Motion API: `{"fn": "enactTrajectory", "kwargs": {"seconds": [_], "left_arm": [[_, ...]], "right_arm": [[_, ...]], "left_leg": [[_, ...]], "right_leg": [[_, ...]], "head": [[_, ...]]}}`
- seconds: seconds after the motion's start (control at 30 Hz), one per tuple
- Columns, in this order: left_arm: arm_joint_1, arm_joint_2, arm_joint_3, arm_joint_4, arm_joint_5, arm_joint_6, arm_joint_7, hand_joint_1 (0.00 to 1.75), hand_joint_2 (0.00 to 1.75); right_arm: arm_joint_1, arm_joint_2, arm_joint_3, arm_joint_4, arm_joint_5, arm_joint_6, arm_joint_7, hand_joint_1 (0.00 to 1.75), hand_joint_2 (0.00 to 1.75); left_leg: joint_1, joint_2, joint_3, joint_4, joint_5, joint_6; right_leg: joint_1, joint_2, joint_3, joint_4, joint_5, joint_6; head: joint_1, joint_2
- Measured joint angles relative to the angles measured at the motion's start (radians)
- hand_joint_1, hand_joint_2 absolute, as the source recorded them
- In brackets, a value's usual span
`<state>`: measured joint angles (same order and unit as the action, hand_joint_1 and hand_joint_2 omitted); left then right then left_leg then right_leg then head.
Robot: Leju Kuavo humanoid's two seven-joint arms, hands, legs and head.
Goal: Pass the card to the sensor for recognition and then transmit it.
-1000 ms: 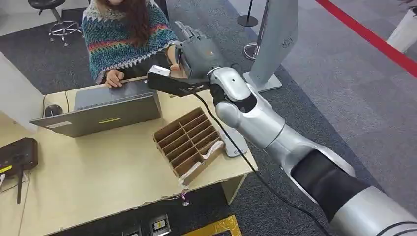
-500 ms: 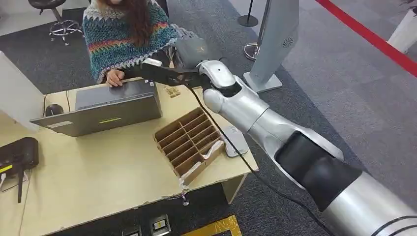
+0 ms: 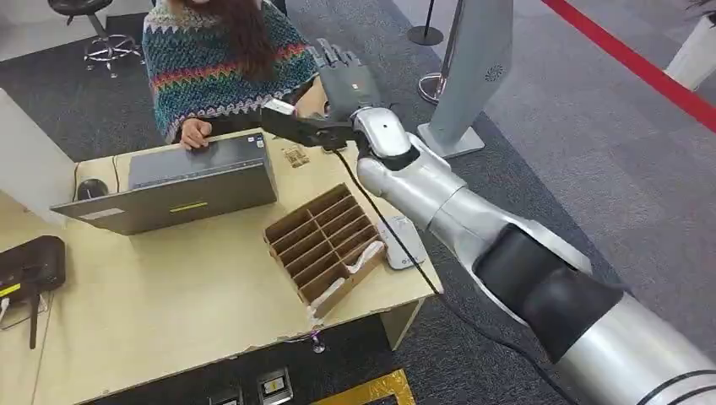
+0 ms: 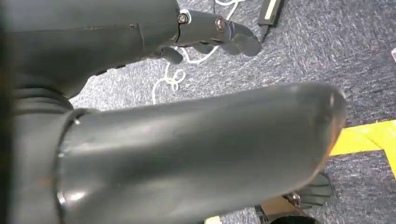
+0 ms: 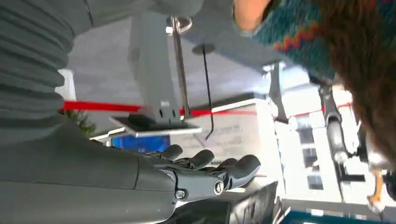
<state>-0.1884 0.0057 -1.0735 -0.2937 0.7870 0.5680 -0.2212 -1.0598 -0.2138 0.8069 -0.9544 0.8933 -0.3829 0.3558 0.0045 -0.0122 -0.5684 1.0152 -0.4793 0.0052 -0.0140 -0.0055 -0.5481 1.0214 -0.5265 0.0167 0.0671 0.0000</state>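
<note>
One hand matters: right hand [image 3: 342, 80], fingers [image 5: 205, 161] apart and holding nothing, hovers past the table's [image 3: 169, 287] far edge beside the person's forearm [image 3: 311, 99]; cannot tell where the card is.

We are extending our right arm [image 3: 473, 228] from five o'clock toward eleven o'clock in the head view, its silver wrist bending upward. Our right hand [image 3: 344, 80] is standing raised, fingers [image 5: 224, 170] straight, side by side and holding nothing. Our left hand [image 4: 187, 149] is hanging toward the floor, thumb thick in front, fingers [image 4: 224, 35] slightly curled, empty.
</note>
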Motion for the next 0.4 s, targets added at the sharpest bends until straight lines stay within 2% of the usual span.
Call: {"fn": "enactTrajectory", "kwargs": {"seconds": [0.1, 0.2, 0.3, 0.4], "left_arm": [[0.012, 0.000, 0.001, 0.000, 0.013, 0.013, -0.008, 0.00, 0.00], [0.023, 0.000, 0.005, 0.000, 0.027, 0.024, -0.016, 0.00, 0.00], [0.039, 0.000, 0.011, 0.000, 0.046, 0.032, -0.028, 0.00, 0.00], [0.054, 0.000, 0.019, 0.000, 0.065, 0.040, -0.045, 0.00, 0.00]], "right_arm": [[0.000, -0.047, -0.028, -0.058, 0.085, -0.069, 0.055, 0.00, 1.75], [0.014, -0.117, -0.076, -0.140, 0.157, -0.132, 0.111, 0.00, 1.75], [0.061, -0.200, -0.172, -0.248, 0.210, -0.210, 0.158, 0.00, 1.75], [0.146, -0.294, -0.312, -0.354, 0.219, -0.285, 0.170, 0.00, 1.75]], "left_leg": [[0.000, 0.000, 0.000, 0.000, 0.000, 0.000], [-0.001, 0.001, 0.001, 0.001, 0.000, 0.000], [-0.001, 0.000, 0.002, 0.001, 0.000, 0.000], [-0.001, 0.000, 0.002, 0.001, -0.002, 0.002]], "right_leg": [[0.000, 0.000, 0.000, 0.000, 0.000, 0.000], [-0.001, 0.000, 0.000, -0.001, 0.000, 0.000], [-0.001, 0.000, 0.001, -0.001, 0.000, 0.000], [-0.001, 0.000, 0.002, -0.002, 0.000, 0.000]], "head": [[0.000, 0.000], [0.000, 0.000], [0.000, 0.000], [0.000, 0.000]]}}
